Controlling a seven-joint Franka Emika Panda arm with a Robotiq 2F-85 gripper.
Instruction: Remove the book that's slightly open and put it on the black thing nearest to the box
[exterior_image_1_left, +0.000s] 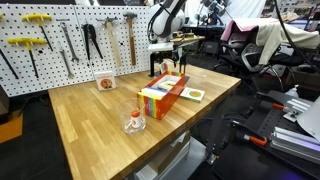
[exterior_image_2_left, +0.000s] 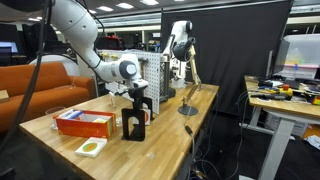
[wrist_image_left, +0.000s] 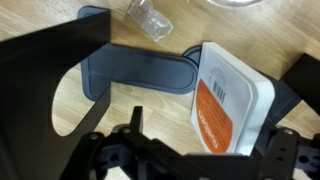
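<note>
Hovering over book (wrist_image_left: 232, 100), gripper (wrist_image_left: 190, 158) is gaping wide, empty. Book is looking thick, stiff, so prob. best pinching its top edge nr spine.

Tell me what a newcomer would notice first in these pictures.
The rainbow-striped orange box in the middle of the wooden table is the brightest thing. Beside it the open gripper hangs over the black stands, and the wrist view shows the white-and-orange book among them. A pegboard of hand tools stands behind the table.
</note>
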